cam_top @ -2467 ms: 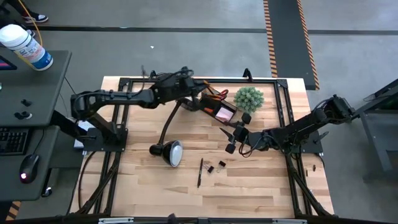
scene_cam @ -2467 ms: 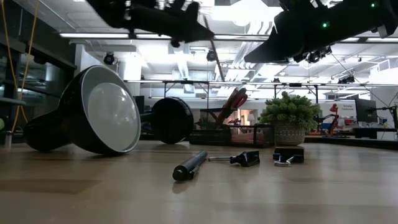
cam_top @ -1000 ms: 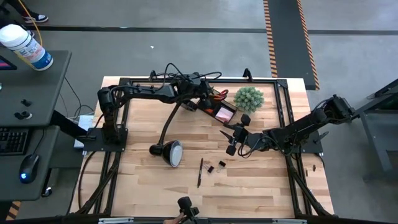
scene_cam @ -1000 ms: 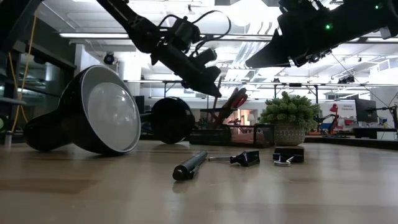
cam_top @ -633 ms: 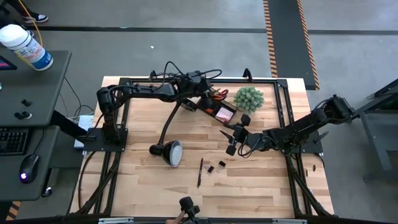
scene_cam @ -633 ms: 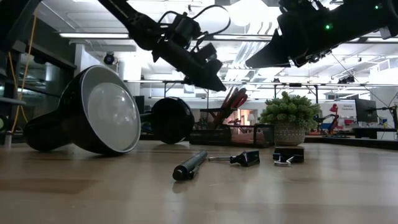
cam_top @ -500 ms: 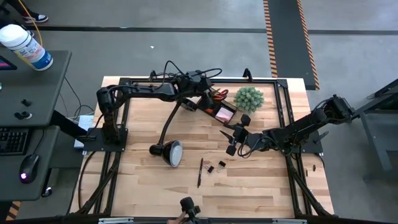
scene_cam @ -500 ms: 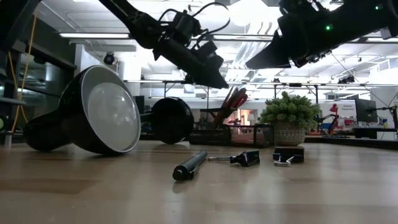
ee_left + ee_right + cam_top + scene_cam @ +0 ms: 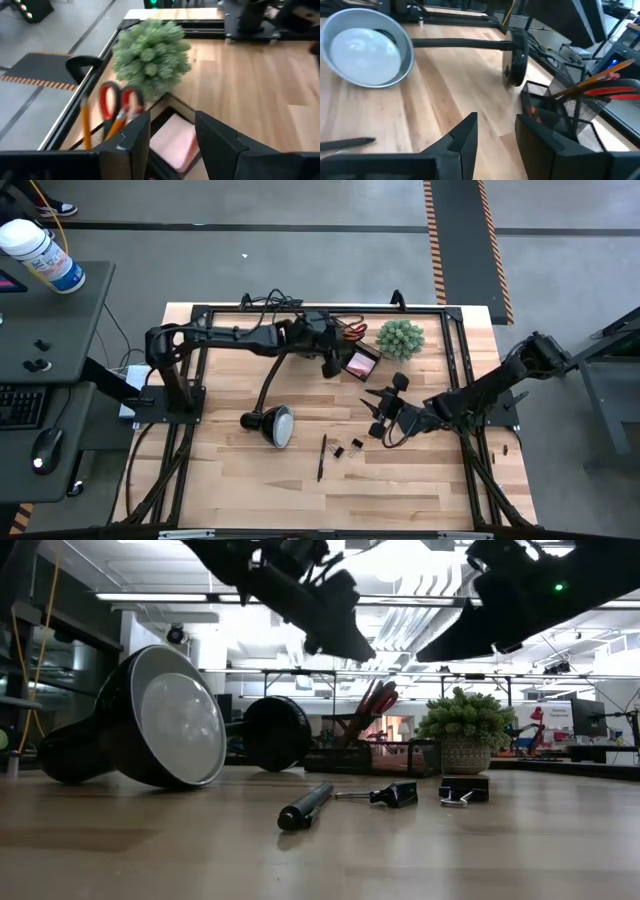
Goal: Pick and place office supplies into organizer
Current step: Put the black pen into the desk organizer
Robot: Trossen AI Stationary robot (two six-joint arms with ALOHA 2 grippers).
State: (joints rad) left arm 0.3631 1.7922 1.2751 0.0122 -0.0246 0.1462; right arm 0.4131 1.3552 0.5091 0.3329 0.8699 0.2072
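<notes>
The dark mesh organizer [image 9: 345, 348] stands at the table's far middle. It holds red-handled scissors [image 9: 116, 100], a pencil [image 9: 86, 122] and a pink sticky-note pad [image 9: 175, 142]. A black pen [image 9: 322, 457] and two binder clips [image 9: 338, 450] [image 9: 356, 444] lie on the table nearer the front. My left gripper [image 9: 172, 120] hovers open and empty just above the organizer's tray; it also shows in the high view [image 9: 333, 360]. My right gripper [image 9: 496, 120] is open and empty above the table, right of the organizer and beyond the clips; it also shows in the high view [image 9: 378, 410].
A black desk lamp lies on its side, its head [image 9: 275, 425] left of the pen and its round base [image 9: 515, 62] by the organizer. A green spiky plant ball [image 9: 400, 338] stands right of the organizer. Bare wood shows along the near edge [image 9: 330, 500].
My left gripper has come down and moved a little toward the table's near edge, from over the organizer's cup section to over its tray. My right gripper has shifted slightly toward the near right. The supplies on the table have stayed where they were.
</notes>
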